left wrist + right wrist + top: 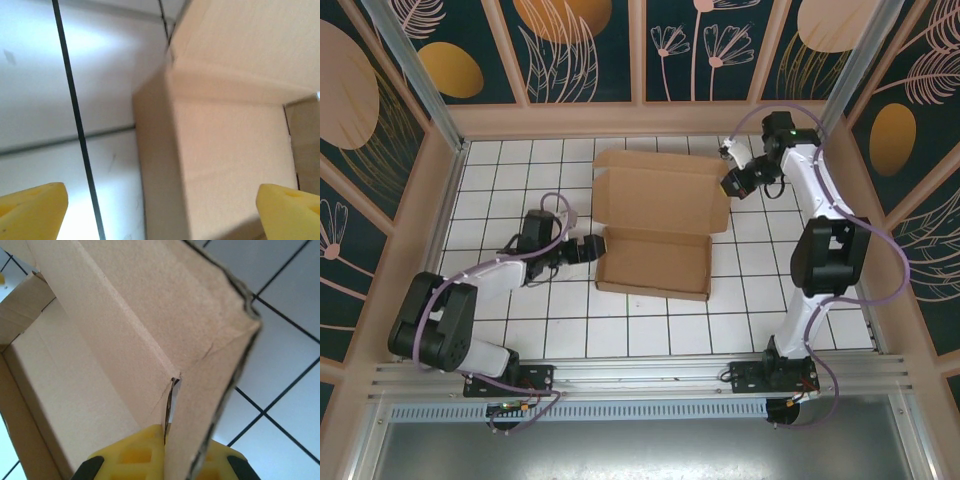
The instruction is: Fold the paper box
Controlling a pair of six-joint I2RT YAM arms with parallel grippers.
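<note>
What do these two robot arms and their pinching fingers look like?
The left arm and right arm both have white tube-like segments linked by chunky black joints, with a thin lilac cable looping alongside each. The fingers are bright yellow with a moulded grid pattern.

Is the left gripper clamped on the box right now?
No, the left gripper has its yellow fingers wide apart, with the paper box corner in the gap.

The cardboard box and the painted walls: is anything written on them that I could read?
No readable text anywhere.
The paper box is plain brown cardboard, with no print or label.
The wall panels carry only leaf and flower patterns, no lettering.
</note>
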